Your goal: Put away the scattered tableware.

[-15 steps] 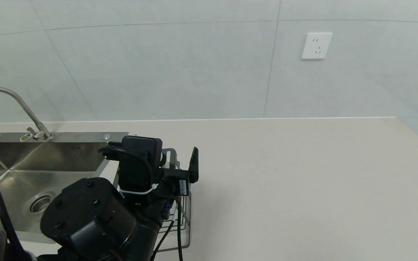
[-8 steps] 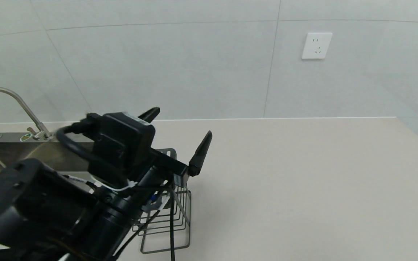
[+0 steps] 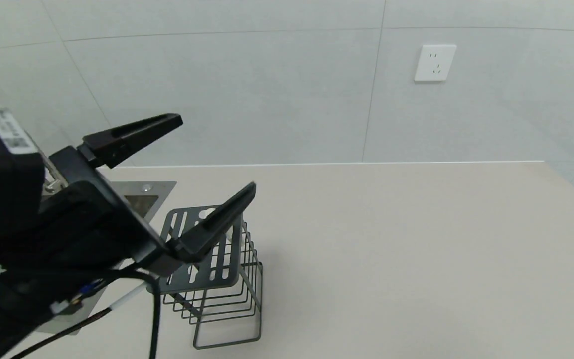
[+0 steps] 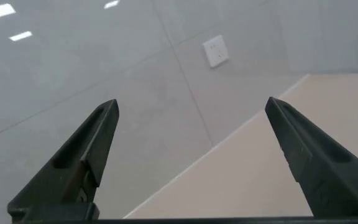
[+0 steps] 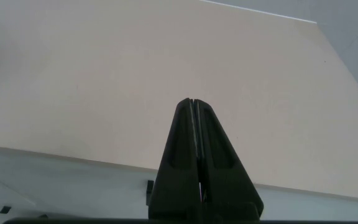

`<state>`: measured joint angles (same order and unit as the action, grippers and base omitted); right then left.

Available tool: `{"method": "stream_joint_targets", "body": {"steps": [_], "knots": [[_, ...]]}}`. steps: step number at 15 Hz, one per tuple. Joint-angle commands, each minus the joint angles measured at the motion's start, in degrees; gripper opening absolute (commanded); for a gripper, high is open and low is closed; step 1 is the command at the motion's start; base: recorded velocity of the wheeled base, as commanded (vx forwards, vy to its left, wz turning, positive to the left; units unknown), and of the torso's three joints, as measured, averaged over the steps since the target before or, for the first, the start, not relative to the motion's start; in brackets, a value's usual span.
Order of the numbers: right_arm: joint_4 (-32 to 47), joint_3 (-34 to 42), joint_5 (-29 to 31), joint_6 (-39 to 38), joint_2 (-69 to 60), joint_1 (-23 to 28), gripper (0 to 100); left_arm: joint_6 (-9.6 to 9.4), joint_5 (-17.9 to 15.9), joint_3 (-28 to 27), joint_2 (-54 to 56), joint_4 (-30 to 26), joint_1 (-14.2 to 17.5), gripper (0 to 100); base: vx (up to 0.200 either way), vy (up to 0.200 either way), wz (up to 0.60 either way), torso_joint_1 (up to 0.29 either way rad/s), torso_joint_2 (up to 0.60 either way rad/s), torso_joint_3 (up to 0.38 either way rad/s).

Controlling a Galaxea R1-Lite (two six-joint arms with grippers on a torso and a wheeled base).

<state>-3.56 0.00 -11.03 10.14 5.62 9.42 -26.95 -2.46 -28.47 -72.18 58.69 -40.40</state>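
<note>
Two pincers and one wire rack, shown on a beige worktop (image 3: 391, 249).

(a) Wire rack (image 3: 227, 304). It is dark metal and stands upright on the worktop, with thin wire loops at its front and a slotted plate (image 3: 219, 259) lying flat across its top. This is the holder for the tableware.

(b) My left pincer (image 3: 216, 152). It is released, with both black fingers (image 3: 132, 130) spread wide apart. It hangs above the rack, clear of the wires, with its tips directed towards the tiled wall behind the rack. In the head view the lower finger crosses in front of the rack's slotted plate, and the upper finger stands higher, against the wall.

(c) My right pincer (image 5: 192, 106). It is clenched, with the two fingers pressed flat together along their whole length. Bare worktop lies beneath it. I cannot tell its place relative to the rack.

(d) Surroundings. The steel rim of a sink (image 3: 142, 188) lies just beside the rack, on the rack's left. A white wall socket (image 3: 435, 62) sits on the wall, well to the right of the rack and above it.
</note>
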Motion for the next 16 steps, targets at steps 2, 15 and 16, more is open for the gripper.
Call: {"method": "stream_joint_targets", "body": {"steps": [2, 15, 16], "knots": [[0.04, 0.0, -0.04, -0.04, 0.09, -0.02, 0, 7.97, -2.37, -8.45, 18.48, -24.32, 0.5, 100, 0.0, 0.0, 0.0, 0.0, 0.0, 0.0], [0.13, 0.0, -0.04, -0.12, 0.09, 0.42, 0, 31.44, -5.71, 23.81, 59.96, -29.24, 39.78, 100, 0.0, 0.0, 0.0, 0.0, 0.0, 0.0], [0.22, 0.0, 0.31, -0.47, 0.09, 0.51, 0, 28.1, -5.89, 26.53, 64.8, -38.03, 41.45, 100, 0.0, 0.0, 0.0, 0.0, 0.0, 0.0]]}}
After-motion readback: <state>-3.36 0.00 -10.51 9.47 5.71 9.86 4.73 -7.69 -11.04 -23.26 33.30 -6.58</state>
